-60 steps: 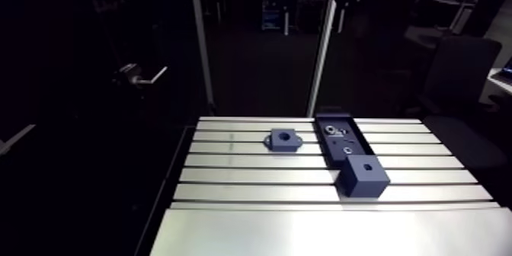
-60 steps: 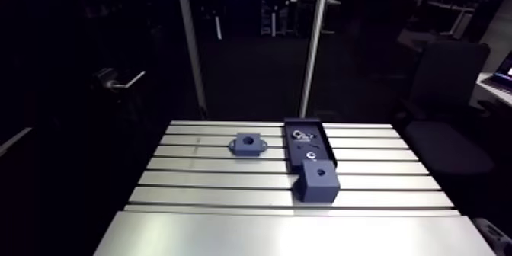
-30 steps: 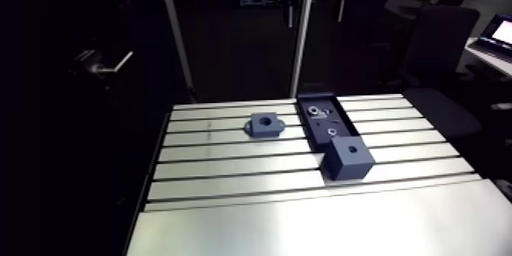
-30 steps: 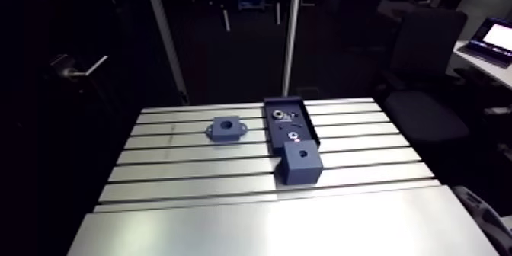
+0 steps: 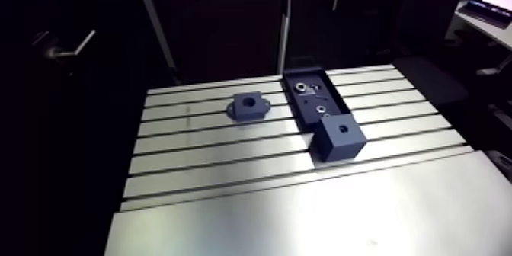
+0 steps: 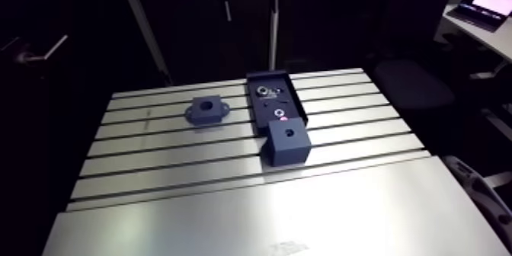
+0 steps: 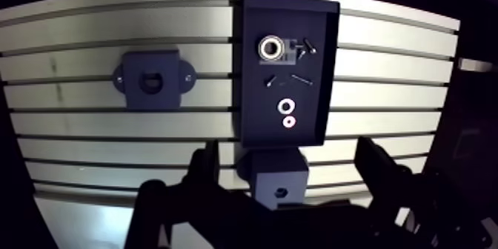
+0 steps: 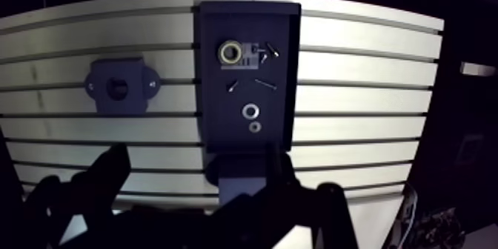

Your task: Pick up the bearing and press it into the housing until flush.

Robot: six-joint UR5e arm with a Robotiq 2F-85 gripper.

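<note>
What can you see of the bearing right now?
The bearing is a small shiny metal ring with a dark bore, lying flat, bore up, in the dark tray, at the end farthest from the gripper. Small dark hardware lies right beside it; whether it touches I cannot tell. Nothing grips it.

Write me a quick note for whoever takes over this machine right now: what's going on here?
The tool is open and empty, hovering above the table.
The bearing lies in the dark tray with washers and screws.
The housing sits on the table beside the tray; its bore looks empty.
A dark block stands at the tray's end, under the tool.
Done: nothing yet.
Left: grasp the bearing, carry it to the housing, press it flush.
</note>
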